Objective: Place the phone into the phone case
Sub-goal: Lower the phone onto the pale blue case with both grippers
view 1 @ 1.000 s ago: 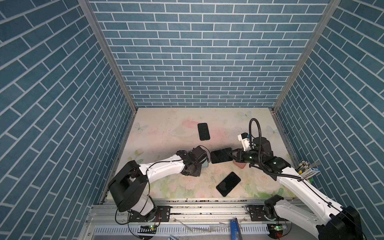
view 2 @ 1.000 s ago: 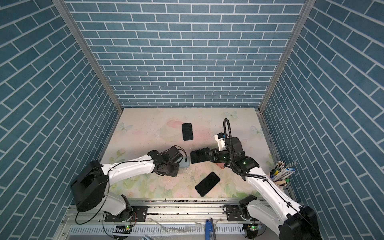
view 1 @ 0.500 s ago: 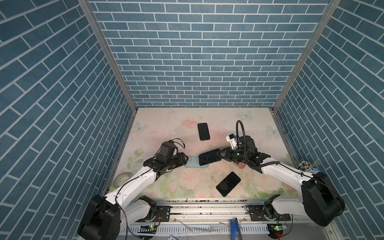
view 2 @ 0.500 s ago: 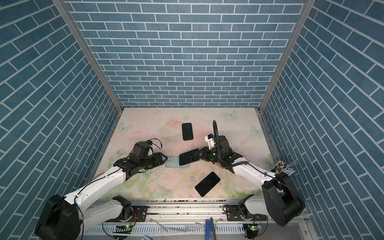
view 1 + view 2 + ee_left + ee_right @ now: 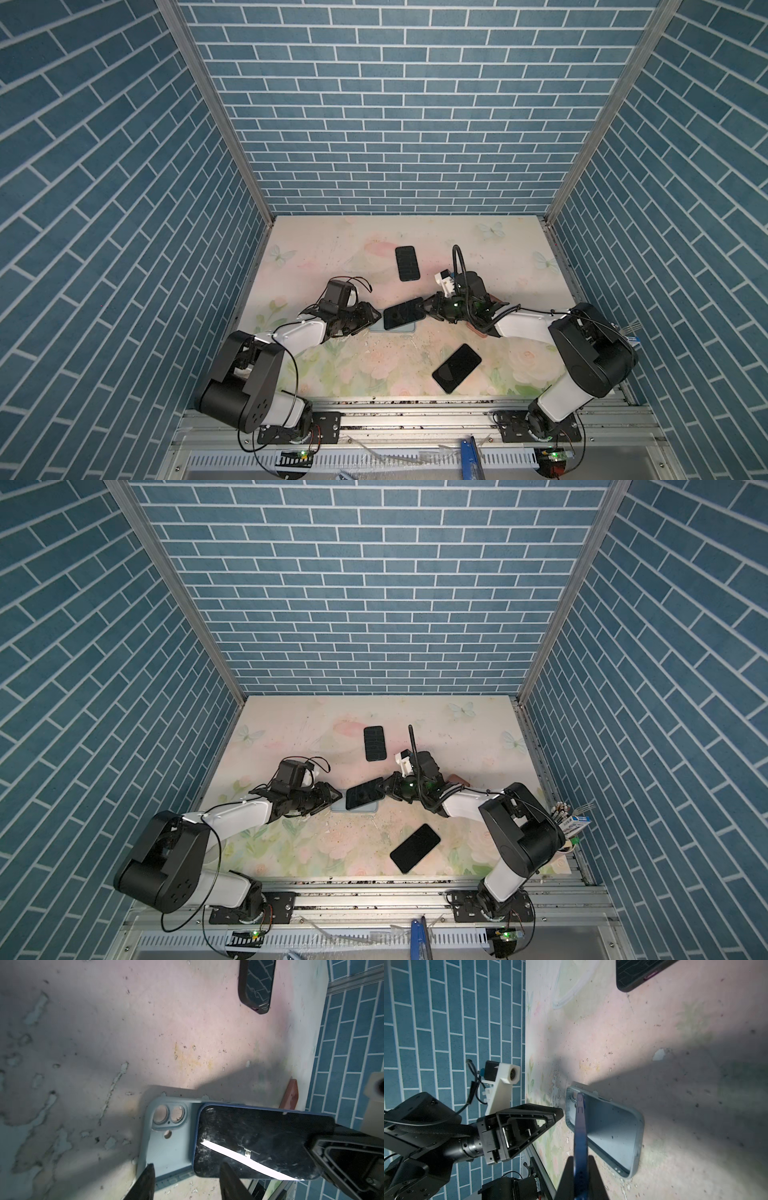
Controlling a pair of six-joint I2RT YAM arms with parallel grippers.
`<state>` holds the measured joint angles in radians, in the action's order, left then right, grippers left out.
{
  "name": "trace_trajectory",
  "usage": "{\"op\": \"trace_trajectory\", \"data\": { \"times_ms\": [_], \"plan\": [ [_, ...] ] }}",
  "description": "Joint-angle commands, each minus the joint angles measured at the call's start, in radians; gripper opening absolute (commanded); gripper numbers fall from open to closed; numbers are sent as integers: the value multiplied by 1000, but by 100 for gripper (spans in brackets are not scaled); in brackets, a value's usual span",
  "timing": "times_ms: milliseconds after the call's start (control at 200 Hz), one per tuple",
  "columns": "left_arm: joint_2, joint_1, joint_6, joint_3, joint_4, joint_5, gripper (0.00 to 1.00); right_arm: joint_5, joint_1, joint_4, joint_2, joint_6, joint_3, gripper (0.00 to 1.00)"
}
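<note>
Right pincer (image 5: 424, 309): clamped on the right end of the phone (image 5: 401, 313).
Left pincer (image 5: 372, 319): jaws parted at the left end of the case (image 5: 170, 1151), gripping nothing.
Case: pale blue, flat at the centre of the desk (image 5: 332, 249), open side up.
Change: the phone has shifted left and now overlaps most of the case. The left jaws have widened (alignment looks nearly done, but the phone is not yet seated).
Count: two pincers, one pale-blue case and three dark phones, namely the held one, a far phone (image 5: 407, 263) and a near phone (image 5: 456, 368) to the right.
</note>
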<state>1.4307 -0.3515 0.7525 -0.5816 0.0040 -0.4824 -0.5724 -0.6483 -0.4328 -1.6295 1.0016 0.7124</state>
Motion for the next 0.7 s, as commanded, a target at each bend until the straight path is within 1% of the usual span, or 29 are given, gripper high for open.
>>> {"op": "trace_trajectory", "data": {
  "times_ms": [0, 110, 250, 355, 535, 695],
  "plan": [
    [1, 6, -41, -17, -50, 33, 52, -12, -7, -73, -5, 43, 32, 0],
    [0, 6, -51, -8, -70, 55, 52, -22, -13, -55, -12, 38, 35, 0],
    [25, 6, -56, -7, -54, 45, 53, -20, -23, -32, -20, 21, 36, 0],
    [61, 7, -52, -14, -26, 23, 53, -12, -34, -32, -35, 20, 38, 0],
    [119, 5, -11, -9, 53, -33, 49, 2, -63, -65, -96, 33, 61, 0],
    [137, -14, 16, -6, 98, -64, 48, 5, -85, -86, -128, 49, 75, 0]
  ]
}}
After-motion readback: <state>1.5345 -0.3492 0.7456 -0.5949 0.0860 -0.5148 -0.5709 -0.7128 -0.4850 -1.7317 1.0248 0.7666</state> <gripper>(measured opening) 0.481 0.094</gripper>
